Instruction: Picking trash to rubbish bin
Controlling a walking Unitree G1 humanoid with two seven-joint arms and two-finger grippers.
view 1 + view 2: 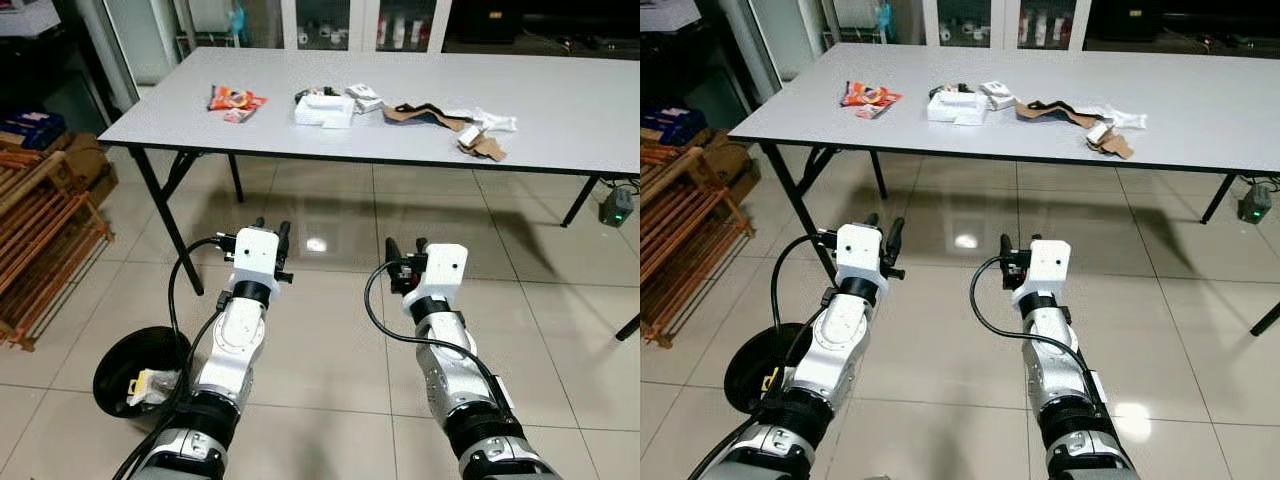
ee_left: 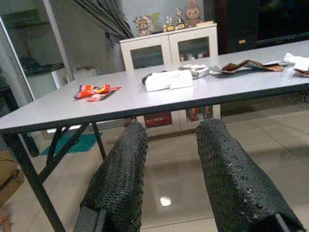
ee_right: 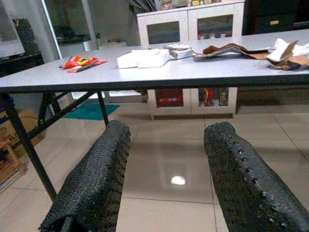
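bin: round black rubbish bin (image 1: 125,372) on the tiled floor at robot's left, beside the left arm; a yellow-and-white scrap (image 1: 152,385) already lies inside.
left gripper: left gripper (image 1: 271,243) raised in front of the body, slightly above bench height, jaws released and empty, a clear gap between its fingers (image 2: 120,179).
right gripper: right gripper (image 1: 404,264) level with the left one, jaws also parted, nothing held, fingers (image 3: 91,186) aimed at the bench edge.
bench: long grey folding bench (image 1: 560,120) ahead, well apart from both grippers.
trash near edge: red-orange crinkled snack wrapper (image 1: 235,100) toward the left end, closest to the left gripper's side.
trash middle: white flat cardboard box (image 1: 324,110), small white carton (image 1: 362,97) just behind it.
trash far right: brown torn cardboard strip (image 1: 425,113), crumpled white paper (image 1: 490,121), brown cardboard scraps (image 1: 484,146).
step: approach to the bench, judged; no pick started.
how to do well: walk closer and square up first, keep arms above the bench top, take one light item per gripper, probably the snack wrapper first. Pinch low so flat pieces don't slip.
risk: bin sits low and to the front-left.
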